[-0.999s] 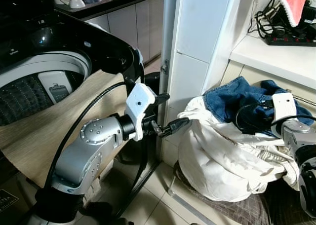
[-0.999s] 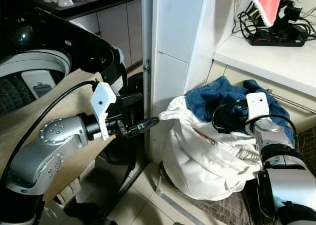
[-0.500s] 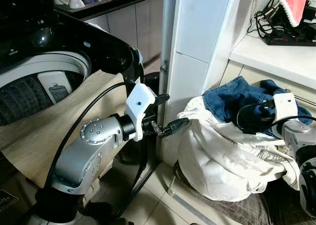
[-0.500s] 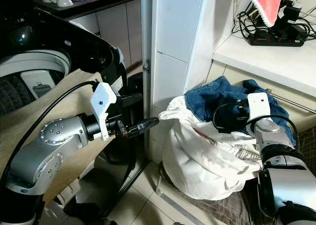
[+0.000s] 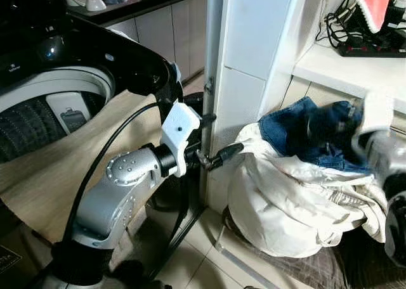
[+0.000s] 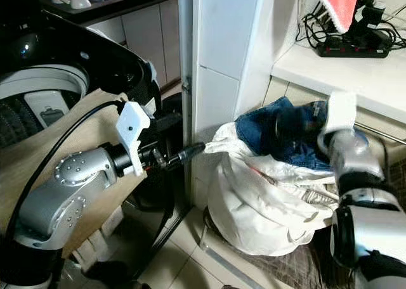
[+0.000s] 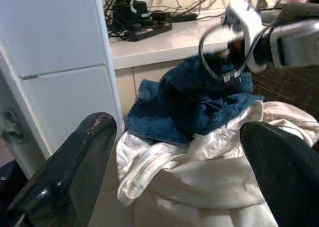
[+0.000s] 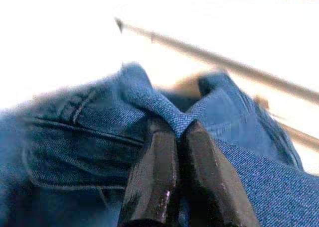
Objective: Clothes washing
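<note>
Jeans (image 5: 311, 137) lie on top of the white laundry bag (image 5: 285, 206), pinched by my right gripper (image 8: 172, 137).
My right fingers (image 8: 154, 182) are pressed together on a fold of the blue denim, as the right wrist view shows. My left gripper (image 5: 219, 157) hovers just beside the bag's rim with its fingers (image 7: 75, 162) spread wide and nothing between them. The washing machine (image 5: 57, 73) stands open to my left, near a white pillar (image 5: 247, 67).

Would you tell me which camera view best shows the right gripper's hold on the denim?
The right wrist view: the right gripper pinches a fold of the blue denim garment, fingers shut. Both eye views blur that arm; the left wrist view sees it from afar.
</note>
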### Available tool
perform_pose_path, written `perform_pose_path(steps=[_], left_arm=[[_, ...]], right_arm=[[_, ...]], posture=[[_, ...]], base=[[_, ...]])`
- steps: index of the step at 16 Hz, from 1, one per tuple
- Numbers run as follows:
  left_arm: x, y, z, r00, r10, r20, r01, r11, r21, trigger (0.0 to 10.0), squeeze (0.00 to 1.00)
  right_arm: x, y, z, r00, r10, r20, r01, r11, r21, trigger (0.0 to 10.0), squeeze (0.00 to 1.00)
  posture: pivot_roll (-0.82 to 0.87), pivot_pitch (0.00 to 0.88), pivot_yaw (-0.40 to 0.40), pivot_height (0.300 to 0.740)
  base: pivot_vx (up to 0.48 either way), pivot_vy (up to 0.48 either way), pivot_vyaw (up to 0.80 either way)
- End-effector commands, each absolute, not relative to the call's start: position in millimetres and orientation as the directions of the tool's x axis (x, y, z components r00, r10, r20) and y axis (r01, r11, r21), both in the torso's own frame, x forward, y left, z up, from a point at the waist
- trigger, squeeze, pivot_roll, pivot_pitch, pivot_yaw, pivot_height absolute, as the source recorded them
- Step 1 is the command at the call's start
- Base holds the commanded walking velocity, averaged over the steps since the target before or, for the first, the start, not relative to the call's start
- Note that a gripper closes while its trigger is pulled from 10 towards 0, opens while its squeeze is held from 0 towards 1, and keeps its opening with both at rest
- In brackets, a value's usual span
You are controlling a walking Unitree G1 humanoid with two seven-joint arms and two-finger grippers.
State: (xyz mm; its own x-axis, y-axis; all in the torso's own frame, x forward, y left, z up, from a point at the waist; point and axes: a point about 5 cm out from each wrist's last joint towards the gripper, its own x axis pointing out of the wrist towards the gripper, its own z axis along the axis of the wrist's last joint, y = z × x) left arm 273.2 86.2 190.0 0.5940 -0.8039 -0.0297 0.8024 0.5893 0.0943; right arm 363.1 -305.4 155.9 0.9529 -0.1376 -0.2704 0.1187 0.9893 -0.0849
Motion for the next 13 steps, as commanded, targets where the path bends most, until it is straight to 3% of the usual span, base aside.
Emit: perform_pose_path(steps=[1,4,5,6,8,10,13], left_arm=[[278.2,87.3,196.0,0.618,-0.786,-0.001,0.781,0.614,0.116,10.0,0.0],[284.9,83.9,214.8,0.638,-0.765,0.087,0.752,0.643,0.147,10.0,0.0],[288.0,80.4,231.3,0.642,-0.749,0.162,0.736,0.662,0.141,10.0,0.0],[289.8,78.8,240.7,0.646,-0.734,0.208,0.724,0.676,0.136,10.0,0.0],[292.5,75.3,254.8,0.644,-0.709,0.287,0.712,0.693,0.113,10.0,0.0],[289.6,66.9,263.3,0.603,-0.723,0.337,0.747,0.66,0.079,10.0,0.0],[280.5,51.2,258.0,0.536,-0.781,0.32,0.811,0.582,0.063,10.0,0.0]], right_arm=[[368.6,-298.6,178.6,0.982,-0.06,-0.178,0.056,0.998,-0.027,0.0,0.0],[351.2,-268.6,231.2,0.97,0.244,-0.015,-0.242,0.966,0.096,0.0,0.0],[330.4,-245.8,261.4,0.89,0.452,0.066,-0.457,0.882,0.115,0.0,0.0],[318.6,-232.1,275.7,0.824,0.554,0.119,-0.566,0.813,0.133,0.0,0.0],[296.4,-211.8,295.1,0.697,0.687,0.207,-0.716,0.683,0.144,0.0,0.0],[284.1,-202.3,299.5,0.625,0.743,0.24,-0.78,0.608,0.149,0.0,0.0],[277.2,-195.5,296.8,0.606,0.76,0.235,-0.796,0.575,0.19,0.0,0.0]], posture=[[-0.04,0.001,0.022,0.74],[-0.05,0.0,0.017,0.74],[-0.06,0.0,0.013,0.74],[-0.06,0.0,0.012,0.74],[-0.06,0.0,0.005,0.74],[-0.06,0.0,-0.001,0.74],[-0.06,0.0,-0.001,0.74]], base=[[0.0,0.0,0.0],[0.0,0.0,0.0],[0.0,0.0,0.0],[0.0,0.0,0.0],[0.0,0.0,0.0],[0.0,0.0,0.0],[0.0,0.0,0.0]])
